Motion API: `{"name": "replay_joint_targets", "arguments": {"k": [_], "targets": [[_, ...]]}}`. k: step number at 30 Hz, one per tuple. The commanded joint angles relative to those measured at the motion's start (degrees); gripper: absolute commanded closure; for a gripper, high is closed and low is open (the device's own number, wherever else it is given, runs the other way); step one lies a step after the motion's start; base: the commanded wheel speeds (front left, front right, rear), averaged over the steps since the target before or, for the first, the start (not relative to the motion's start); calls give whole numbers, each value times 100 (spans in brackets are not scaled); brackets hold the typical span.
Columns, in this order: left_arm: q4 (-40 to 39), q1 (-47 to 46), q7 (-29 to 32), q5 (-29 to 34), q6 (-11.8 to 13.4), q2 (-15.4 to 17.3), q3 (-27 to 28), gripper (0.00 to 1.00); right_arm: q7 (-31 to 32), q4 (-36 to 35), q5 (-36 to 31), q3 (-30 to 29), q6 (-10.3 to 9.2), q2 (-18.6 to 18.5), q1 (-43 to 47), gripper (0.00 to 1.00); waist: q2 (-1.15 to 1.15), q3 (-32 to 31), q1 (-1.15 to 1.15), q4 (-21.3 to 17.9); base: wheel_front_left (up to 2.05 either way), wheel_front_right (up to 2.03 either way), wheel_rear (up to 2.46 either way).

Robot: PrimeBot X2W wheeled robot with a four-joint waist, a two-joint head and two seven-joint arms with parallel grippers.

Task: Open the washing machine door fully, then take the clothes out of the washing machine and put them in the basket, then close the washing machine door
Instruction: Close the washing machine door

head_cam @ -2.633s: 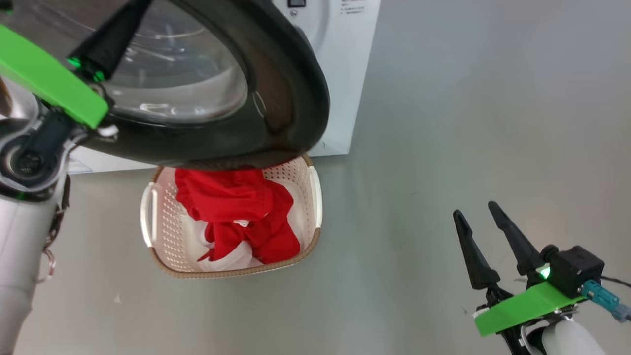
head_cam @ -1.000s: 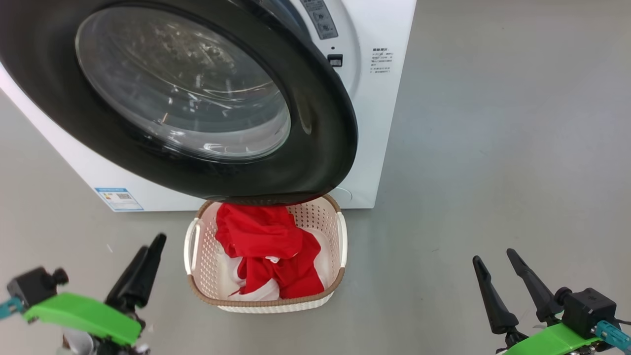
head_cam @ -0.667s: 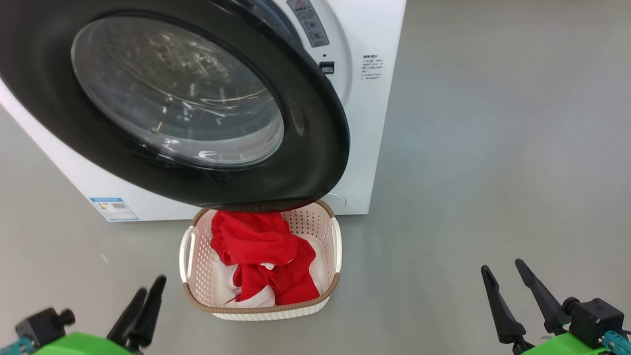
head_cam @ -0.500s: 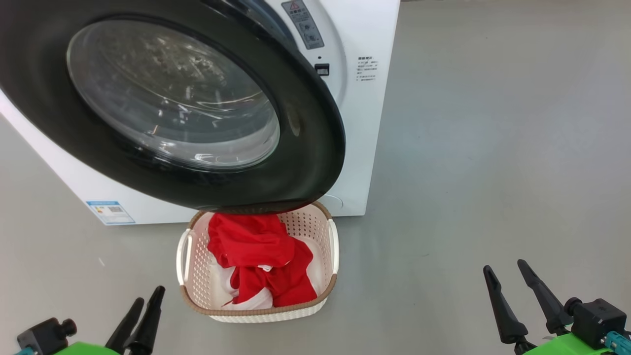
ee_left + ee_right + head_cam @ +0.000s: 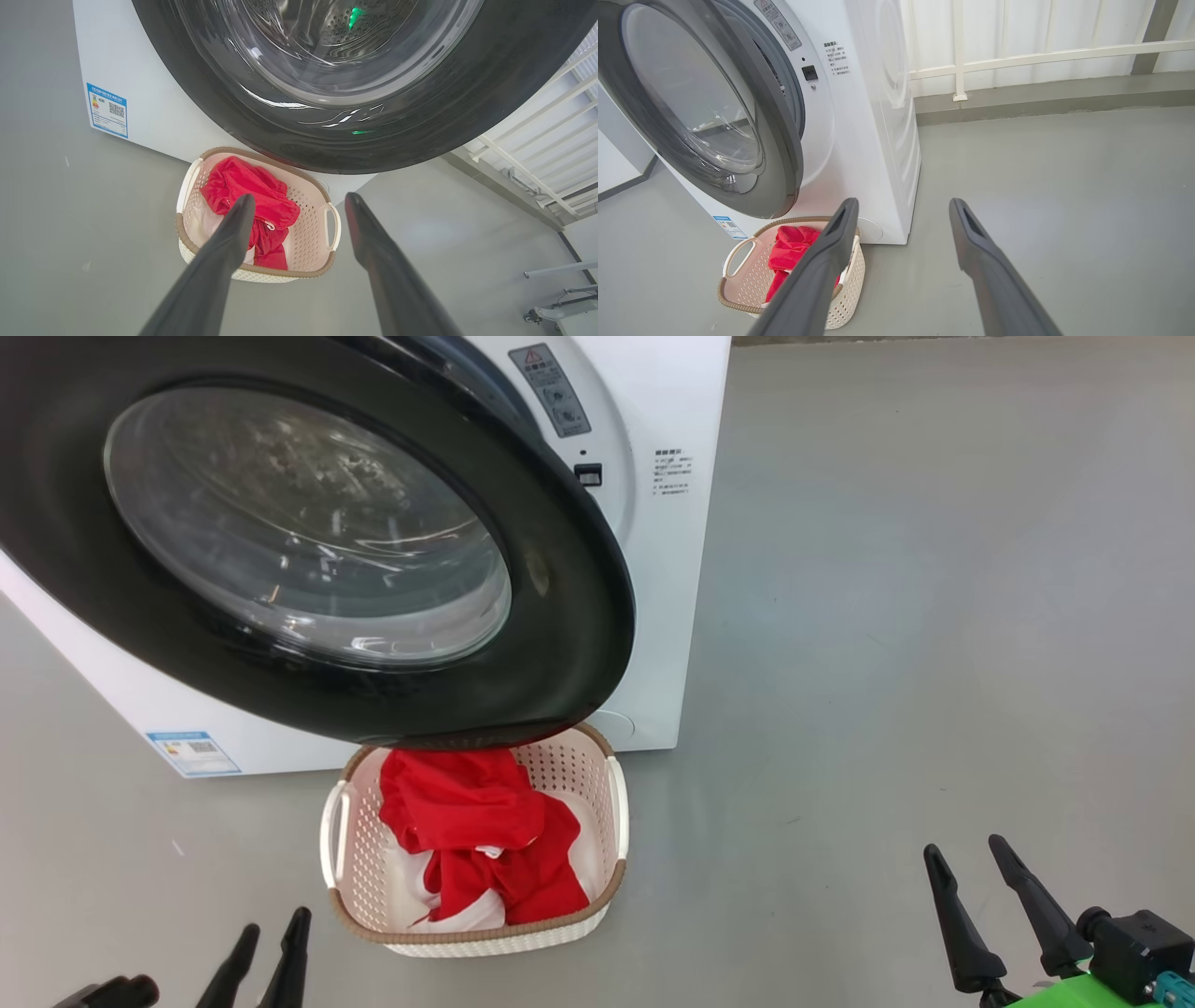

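The washing machine (image 5: 667, 569) is white, and the washing machine door (image 5: 560, 644), with its black rim and glass bowl, stands ajar over the basket (image 5: 611, 803). The right wrist view shows a gap between the door (image 5: 784, 154) and the machine's front (image 5: 878, 140). The red and white clothes (image 5: 476, 831) lie in the cream basket on the floor. My left gripper (image 5: 275, 921) is open and empty at the bottom left, short of the basket (image 5: 261, 270) and the clothes (image 5: 247, 186). My right gripper (image 5: 963, 846) is open and empty at the lower right, away from the basket (image 5: 733, 305).
Grey floor spreads to the right of the machine. A blue label (image 5: 191, 751) sits low on the machine's front. A white railing and wall (image 5: 1017, 56) run behind it. A wheeled stand (image 5: 560, 310) is off to one side.
The camera has shifted, so the machine and basket sit lower in the picture. My left gripper has come away from the door and sunk to the bottom edge. The right gripper has barely moved.
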Motion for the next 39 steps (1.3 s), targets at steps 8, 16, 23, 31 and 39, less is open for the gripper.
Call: {"name": "replay_joint_targets", "arguments": {"k": [8, 16, 23, 31, 39], "targets": [[-324, 167, -69, 1231, -38, -308, 832, 0, -37, -144, 18, 36, 35, -78, 33, 0, 0, -52, 0, -22, 0, 0, 0], [-663, 298, -70, 2178, -38, -613, 1237, 0, -37, -175, 18, -14, 35, -87, 70, 0, 0, -56, 0, -14, 0, 0, 0], [-1075, 414, -70, 3025, -39, -951, 1643, 0, -37, -201, 11, -64, 35, -86, 97, 0, 0, -70, 0, -14, 0, 0, 0], [-1400, 648, -70, 3657, -39, -1223, 1884, 0, -37, -216, 2, -92, 35, -70, 159, 0, 0, -146, 0, -7, 0, 0, 0], [-1313, 770, -70, 3833, -39, -1372, 1942, 0, -37, -190, -24, -70, 35, -42, 215, 0, 0, -193, 0, 28, 0, 0, 0]]}}
